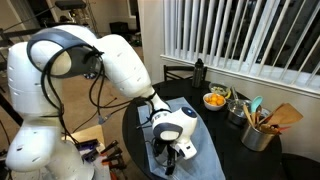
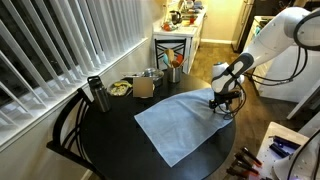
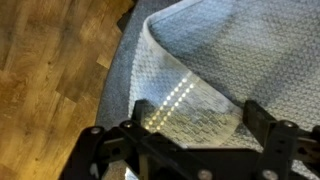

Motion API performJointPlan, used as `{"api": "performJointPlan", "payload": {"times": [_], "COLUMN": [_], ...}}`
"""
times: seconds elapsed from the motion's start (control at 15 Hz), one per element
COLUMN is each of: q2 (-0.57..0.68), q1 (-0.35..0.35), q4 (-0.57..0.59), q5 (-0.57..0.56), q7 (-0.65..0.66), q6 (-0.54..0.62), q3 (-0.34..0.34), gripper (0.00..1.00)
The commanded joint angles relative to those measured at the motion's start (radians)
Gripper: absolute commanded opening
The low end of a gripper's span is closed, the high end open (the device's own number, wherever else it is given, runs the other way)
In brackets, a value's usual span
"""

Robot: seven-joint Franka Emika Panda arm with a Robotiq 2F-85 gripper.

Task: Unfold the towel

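Note:
The towel (image 2: 180, 122) (image 1: 205, 130) is a pale blue-grey cloth lying flat on the round black table (image 2: 110, 140), also seen in an exterior view under the arm. In the wrist view the towel (image 3: 230, 50) shows a textured weave, and an upper layer's edge runs diagonally down toward the jaws. My gripper (image 3: 198, 118) hovers low over the towel's edge near the table rim, in both exterior views (image 2: 222, 100) (image 1: 170, 145). It is open, with the fingers (image 3: 140, 112) on either side of the cloth's edge and nothing clamped.
A bowl of orange things (image 1: 214, 100) (image 2: 120, 88), a dark bottle (image 2: 99, 95) and a metal cup of utensils (image 1: 258, 132) stand at the table's window side. A chair (image 2: 65, 135) sits beside the table. Wooden floor (image 3: 50, 60) lies beyond the rim.

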Motion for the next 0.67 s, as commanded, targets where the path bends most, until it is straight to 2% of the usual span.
{"api": "performJointPlan", "payload": {"times": [0.0, 0.6], "q2": [0.000, 0.014], "q1": [-0.006, 0.017], "q4": [-0.016, -0.014], "q5": [-0.014, -0.115], "q7": [-0.011, 0.035], "q6": [0.033, 0.033], "q3": [-0.011, -0.063], "gripper": [1.00, 1.00]}}
